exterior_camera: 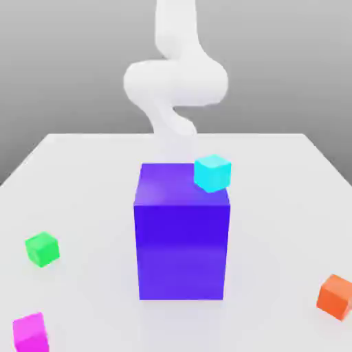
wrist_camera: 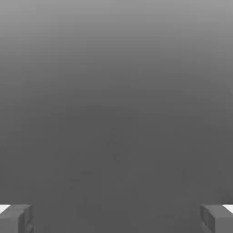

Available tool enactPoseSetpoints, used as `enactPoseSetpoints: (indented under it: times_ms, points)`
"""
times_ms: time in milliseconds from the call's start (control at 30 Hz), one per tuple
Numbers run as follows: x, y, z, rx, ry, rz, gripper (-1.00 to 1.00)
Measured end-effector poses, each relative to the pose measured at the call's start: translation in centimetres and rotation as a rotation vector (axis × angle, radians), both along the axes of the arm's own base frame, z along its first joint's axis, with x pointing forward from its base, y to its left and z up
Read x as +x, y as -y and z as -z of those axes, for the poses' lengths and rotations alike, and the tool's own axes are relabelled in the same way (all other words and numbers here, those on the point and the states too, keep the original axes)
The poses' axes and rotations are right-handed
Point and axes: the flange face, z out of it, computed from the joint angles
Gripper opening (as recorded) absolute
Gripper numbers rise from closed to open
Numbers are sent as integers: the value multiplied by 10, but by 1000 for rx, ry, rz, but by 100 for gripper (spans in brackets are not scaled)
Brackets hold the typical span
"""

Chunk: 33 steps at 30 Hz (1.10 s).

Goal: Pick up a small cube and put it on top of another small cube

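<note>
**White worktop, cubes scattered, pincer wide and empty**

A plain grey backdrop stands behind a white worktop [exterior_camera: 289, 179]. At its middle rises a tall blue block [exterior_camera: 182, 234], the largest thing on it. A cyan cube [exterior_camera: 212, 172] shows at the block's upper corner toward the exterior view's right; whether it rests on the block's top or sits behind it I cannot tell. The pink cube [exterior_camera: 30, 333] lies on the worktop at the near corner on the exterior view's left, well apart from the block. A green cube [exterior_camera: 42, 249] sits near it, a little farther back on the same side. An orange cube [exterior_camera: 335, 296] lies at the near edge on the exterior view's right. The white arm [exterior_camera: 175, 79] curls above and behind the block. In the hand view the pincer [wrist_camera: 116, 218] stands wide, its two grey fingertips [wrist_camera: 16, 218] far apart, with nothing between them.
</note>
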Motion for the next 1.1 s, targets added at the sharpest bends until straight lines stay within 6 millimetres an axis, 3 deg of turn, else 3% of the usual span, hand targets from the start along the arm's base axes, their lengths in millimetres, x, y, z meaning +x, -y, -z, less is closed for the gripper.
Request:
enactPoseSetpoints:
  times_ms: [267,500,667,900,1100]
  points:
    - [85,59,110,115,-191,250,0]
    - [126,119,223,211,-346,476,0]
    - [132,169,311,283,-451,659,0]
    - [117,214,439,370,-598,885,0]
    - [102,231,536,404,-654,980,0]
